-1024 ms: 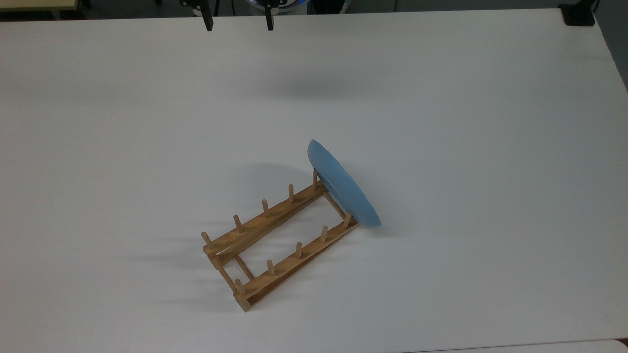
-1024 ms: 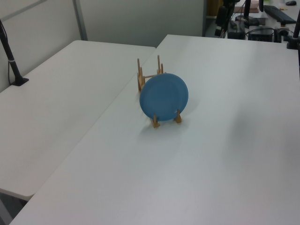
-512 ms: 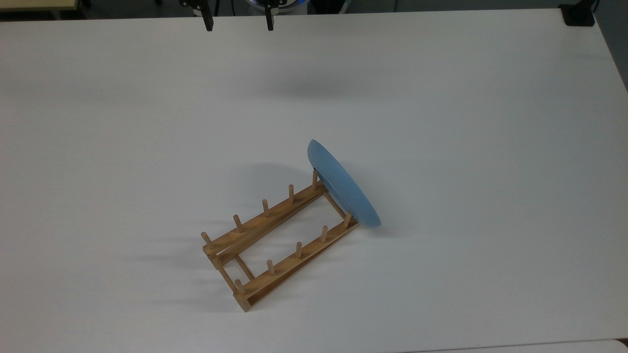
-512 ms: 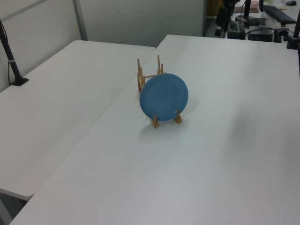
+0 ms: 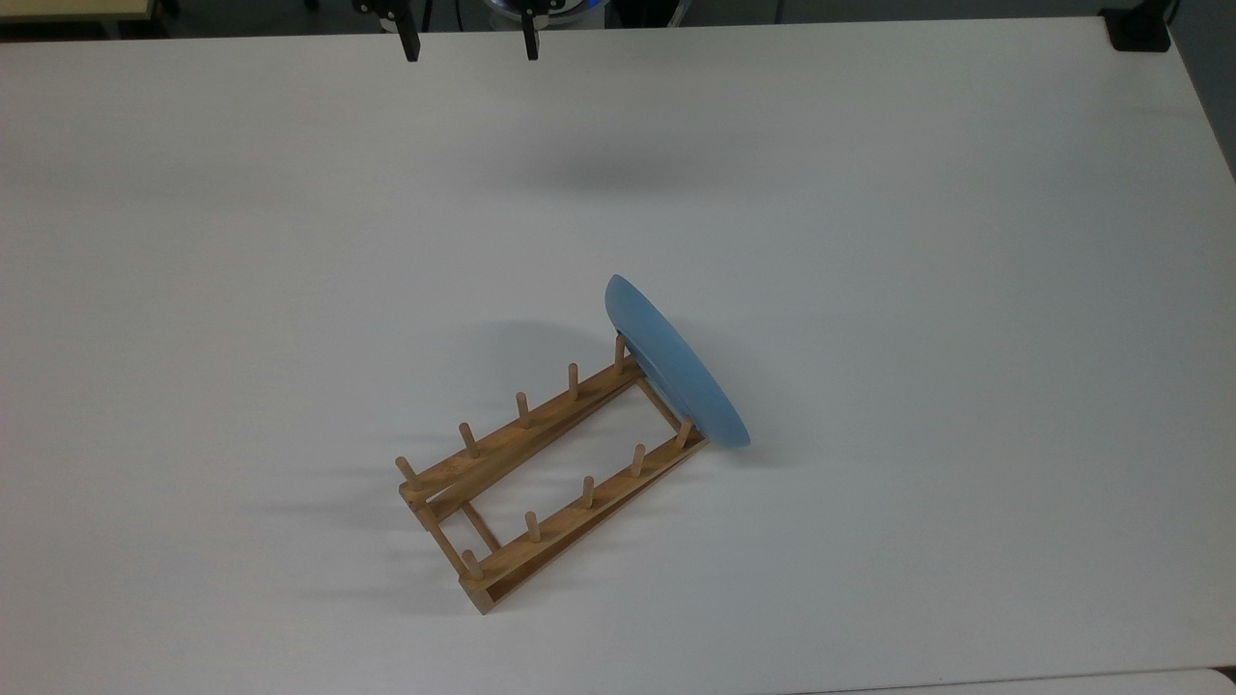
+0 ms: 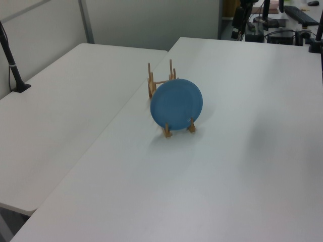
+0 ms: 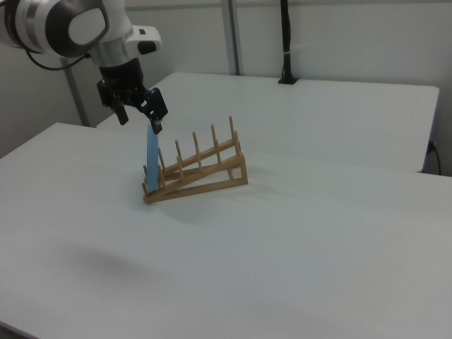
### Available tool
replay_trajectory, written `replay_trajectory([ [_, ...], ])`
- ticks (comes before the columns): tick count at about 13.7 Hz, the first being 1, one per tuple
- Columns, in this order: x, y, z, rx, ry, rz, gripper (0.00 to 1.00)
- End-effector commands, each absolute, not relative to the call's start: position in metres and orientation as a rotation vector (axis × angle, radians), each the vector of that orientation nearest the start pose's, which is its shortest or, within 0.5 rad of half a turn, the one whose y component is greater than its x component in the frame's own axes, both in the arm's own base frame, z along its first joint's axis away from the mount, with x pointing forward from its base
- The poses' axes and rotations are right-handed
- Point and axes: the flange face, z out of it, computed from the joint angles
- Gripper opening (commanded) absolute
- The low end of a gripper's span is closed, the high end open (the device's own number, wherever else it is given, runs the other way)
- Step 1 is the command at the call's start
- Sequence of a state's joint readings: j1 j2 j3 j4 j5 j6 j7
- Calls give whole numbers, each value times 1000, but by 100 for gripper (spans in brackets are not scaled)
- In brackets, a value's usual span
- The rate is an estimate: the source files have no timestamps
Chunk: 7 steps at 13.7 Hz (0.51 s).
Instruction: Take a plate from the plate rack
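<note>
Blue plate (image 5: 676,365) upright in rack (image 5: 541,481) end slot; claw (image 5: 470,41) well apart, spread, empty.

White table (image 5: 869,241), wooden plate rack (image 5: 541,483) on it

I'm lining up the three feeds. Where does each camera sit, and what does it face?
Top view: overhead, looking down at the table; gripper fingertips open at the upper edge.
Left view: high, off one rack end, facing the plate head-on.
Right view: lower, beside the rack, plate edge-on; arm and gripper show.
All three share plate and rack.
</note>
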<state>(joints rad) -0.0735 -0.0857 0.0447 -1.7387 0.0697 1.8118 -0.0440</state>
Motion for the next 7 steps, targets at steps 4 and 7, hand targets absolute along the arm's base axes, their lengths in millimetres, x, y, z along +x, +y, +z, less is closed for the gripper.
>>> replay_trajectory([
  [4,542,-14,610,-3044,-510,-217,100],
  [7,550,-10,600,-3044,-508,-204,100],
])
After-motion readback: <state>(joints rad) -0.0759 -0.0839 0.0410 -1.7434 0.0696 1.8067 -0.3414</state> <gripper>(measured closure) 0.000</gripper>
